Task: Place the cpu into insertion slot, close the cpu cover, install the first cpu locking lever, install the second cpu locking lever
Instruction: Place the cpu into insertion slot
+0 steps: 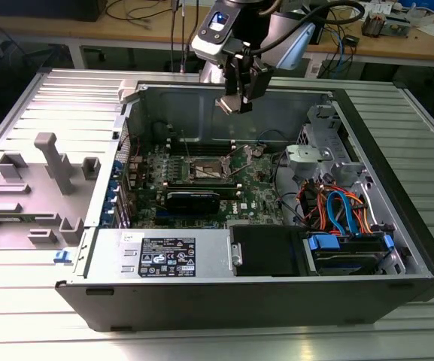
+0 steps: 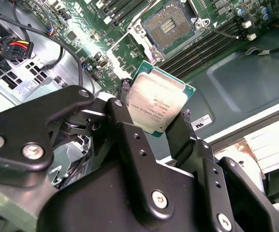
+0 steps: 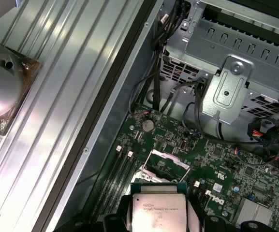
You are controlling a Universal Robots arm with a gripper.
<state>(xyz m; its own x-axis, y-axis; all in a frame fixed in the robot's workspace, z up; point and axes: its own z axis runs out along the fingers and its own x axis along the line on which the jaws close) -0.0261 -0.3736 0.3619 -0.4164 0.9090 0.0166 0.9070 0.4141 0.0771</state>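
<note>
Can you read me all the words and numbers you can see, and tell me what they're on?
Nothing here reads clearly.
The cpu, held in the hand: tiny print, too blurred.
White label on the computer case: too small.
White sticker on the grey panel: too small.

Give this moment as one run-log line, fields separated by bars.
tool: shut on cpu | place: over computer case | insertion slot: empty
</note>
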